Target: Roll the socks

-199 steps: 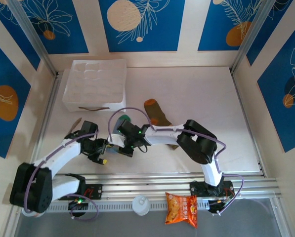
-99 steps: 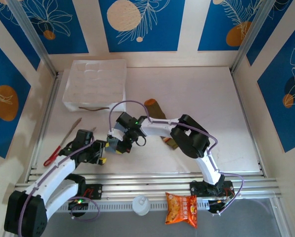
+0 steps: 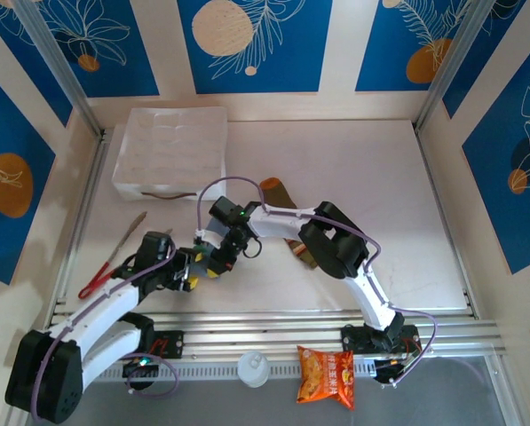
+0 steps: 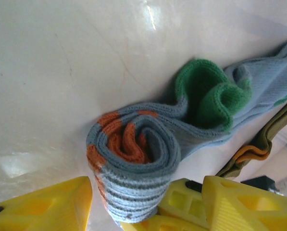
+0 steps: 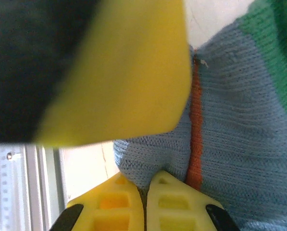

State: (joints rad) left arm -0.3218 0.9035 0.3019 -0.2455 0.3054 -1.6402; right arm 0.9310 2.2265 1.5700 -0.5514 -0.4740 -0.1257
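- Grey sock [image 4: 133, 159] lay on the worktop [image 3: 380, 177], front-left of centre, where the two arms' tips met.
- One end was wound into a tight coil, with orange stripes showing in the spiral. The green heel [image 4: 210, 96] sat puckered behind it, and the rest trailed off unrolled.
- Olive sock [image 3: 273, 189] lay just beside the grey one and ran back toward mid-worktop. It was flat and not rolled, with an orange band showing near the grey tail.
- Left fingers [image 4: 42, 207] stood apart, one on either side of the coil, not clamped on it.
- Right fingers [image 5: 162, 204] were pressed together at the grey sock's edge. I could not tell whether cloth was caught between them.
- Handling, judged: light, soft knit with no stiffness. The ribbed surface looked grippy rather than slick, and it was not fragile. The coil would likely spring loose if released.
- Best hold, judged: across the coil's flanks, squeezing all layers at once, with the loose tail pinned. Grabbing a single outer layer would probably peel the roll open.
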